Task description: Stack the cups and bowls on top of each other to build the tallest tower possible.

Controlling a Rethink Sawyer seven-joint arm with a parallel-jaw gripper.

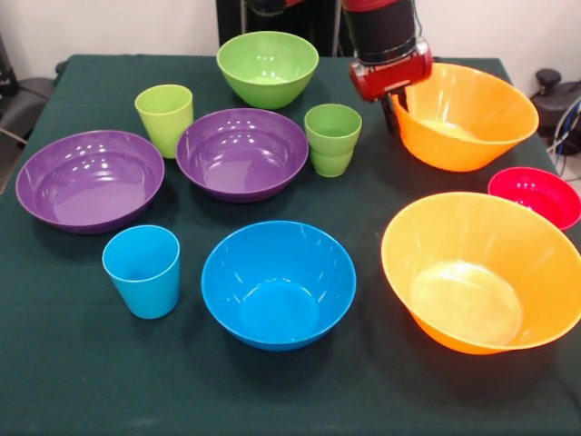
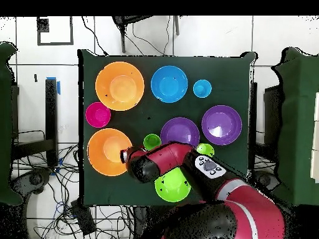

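My gripper (image 1: 397, 107) hangs at the left rim of the far orange bowl (image 1: 472, 123); in the overhead view the gripper (image 2: 128, 154) sits at that bowl's (image 2: 107, 152) rim. A second orange bowl (image 1: 481, 272) and a small red bowl (image 1: 537, 195) stand nearer. Two purple bowls (image 1: 89, 179) (image 1: 242, 153), a blue bowl (image 1: 278, 283) and a green bowl (image 1: 268, 68) stand apart. The sky blue cup (image 1: 142, 271), yellow-green cup (image 1: 164, 118) and ridged green cup (image 1: 332, 138) are upright. No tower is in view; every piece stands alone.
A dark green cloth (image 1: 82, 381) covers the table. The red arm (image 2: 187, 159) reaches over the green bowl (image 2: 172, 185). Cables and a chair lie beyond the table's edges.
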